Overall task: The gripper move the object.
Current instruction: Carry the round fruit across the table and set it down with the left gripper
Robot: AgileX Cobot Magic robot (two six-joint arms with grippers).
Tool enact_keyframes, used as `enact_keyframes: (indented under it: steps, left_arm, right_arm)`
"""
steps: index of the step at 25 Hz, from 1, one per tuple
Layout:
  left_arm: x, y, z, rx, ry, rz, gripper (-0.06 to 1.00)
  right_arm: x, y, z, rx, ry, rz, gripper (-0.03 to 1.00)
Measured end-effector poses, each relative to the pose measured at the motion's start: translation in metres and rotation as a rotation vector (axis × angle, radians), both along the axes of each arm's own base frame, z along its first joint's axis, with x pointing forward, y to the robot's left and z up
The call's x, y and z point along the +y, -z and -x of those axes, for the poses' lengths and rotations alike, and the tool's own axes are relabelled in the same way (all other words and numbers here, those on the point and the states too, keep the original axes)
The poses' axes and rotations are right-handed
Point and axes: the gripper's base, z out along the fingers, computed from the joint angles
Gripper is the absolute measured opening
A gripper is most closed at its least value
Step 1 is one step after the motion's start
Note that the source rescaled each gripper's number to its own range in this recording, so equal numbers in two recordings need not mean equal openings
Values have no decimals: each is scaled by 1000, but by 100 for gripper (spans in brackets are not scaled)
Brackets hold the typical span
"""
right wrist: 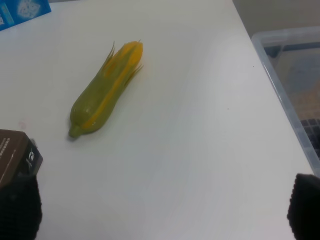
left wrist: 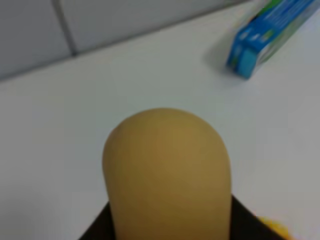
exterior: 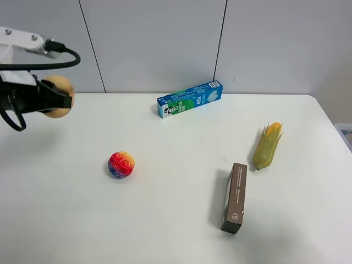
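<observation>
We see the left pincer (exterior: 58, 99) clamped around the tan ball (exterior: 59, 84), held above the surface (exterior: 165, 220) at far left. The ball looks round from overhead, with no clear long axis. The right pincer (right wrist: 162, 205) gapes wide, empty.
</observation>
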Motion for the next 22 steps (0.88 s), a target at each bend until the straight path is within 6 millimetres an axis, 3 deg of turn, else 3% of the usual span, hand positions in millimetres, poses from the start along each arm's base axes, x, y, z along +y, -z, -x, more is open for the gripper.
enact_keyframes:
  steps: [5,11,17,22]
  left_arm:
    - [-46,-14,-24,-33,138,-12,0]
    - [-112,4,-59,11,268,-31,0]
    - [-167,55,-92,93,343,-69,0]
    - [-190,105,-99,184,375,-116,0]
  right_arm:
    - [0,0,0,0,0,0,100]
    - [0,0,0,0,0,0,100]
    - [0,0,0,0,0,0,100]
    - [0,0,0,0,0,0,100]
